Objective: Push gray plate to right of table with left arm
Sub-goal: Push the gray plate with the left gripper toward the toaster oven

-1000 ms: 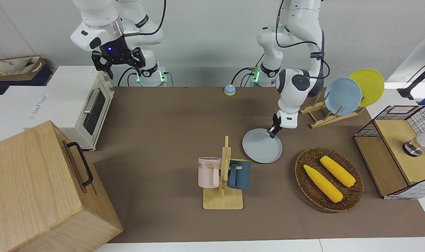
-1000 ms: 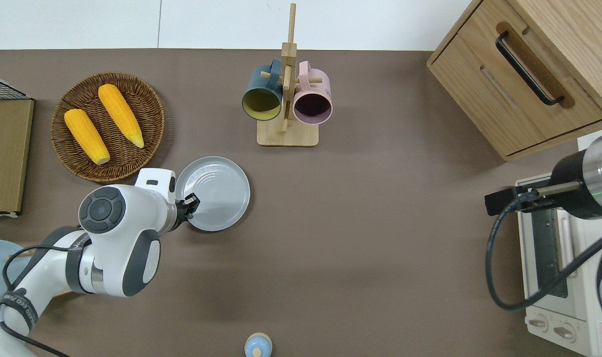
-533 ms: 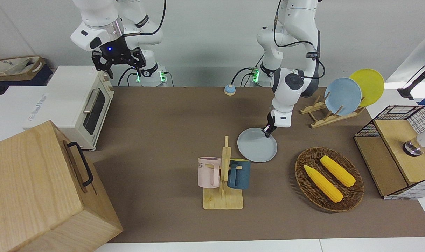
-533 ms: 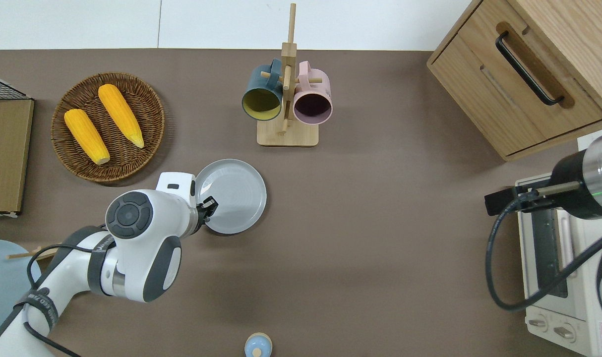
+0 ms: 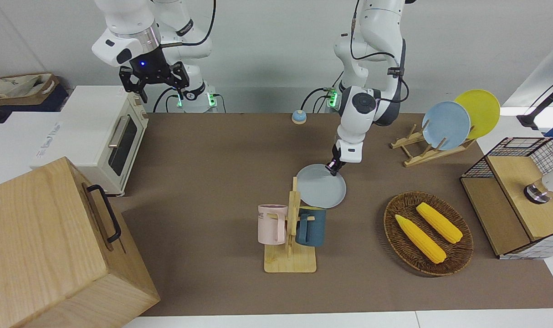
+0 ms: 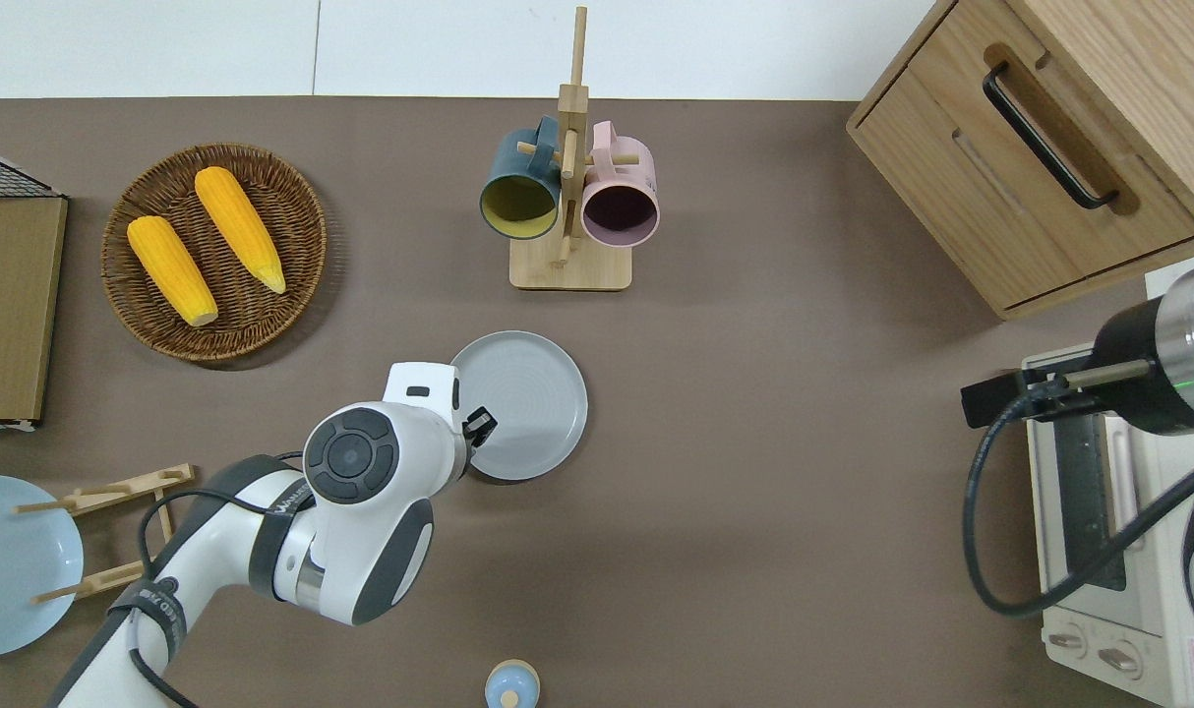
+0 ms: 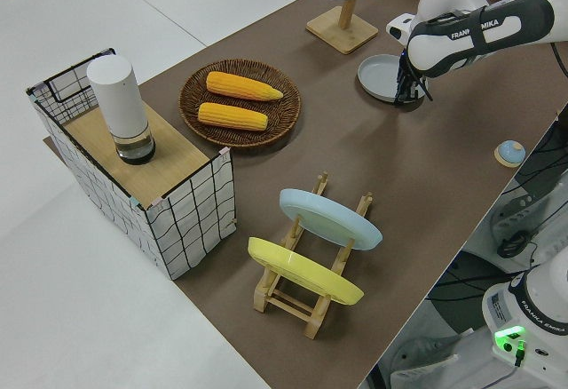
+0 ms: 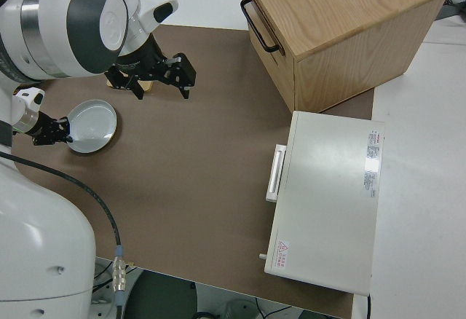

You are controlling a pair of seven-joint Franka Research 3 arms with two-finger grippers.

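Note:
The gray plate (image 5: 320, 187) lies flat on the brown table (image 5: 212, 150), a little nearer to the robots than the mug rack; it also shows in the overhead view (image 6: 530, 398). My left gripper (image 5: 334, 170) is down at table height, shut, and touches the plate's rim on the side toward the left arm's end of the table. The overhead view shows the left gripper (image 6: 479, 426) against that rim. The left side view shows the plate (image 7: 380, 74) and the right side view shows it too (image 8: 91, 124). My right gripper (image 5: 161, 93) is open and parked.
A wooden mug rack (image 5: 291, 230) with a pink and a dark blue mug stands close to the plate. A wicker basket (image 5: 458, 248) holds two corn cobs. A plate rack (image 5: 429, 150) holds sky-blue and yellow plates. A toaster oven (image 5: 99, 136), a wooden drawer box (image 5: 53, 246) and a small bell (image 5: 298, 117) are there too.
My left gripper has slid the gray plate along the table toward the right arm's end, away from the corn basket, to a spot near the mug rack. The right arm has not moved.

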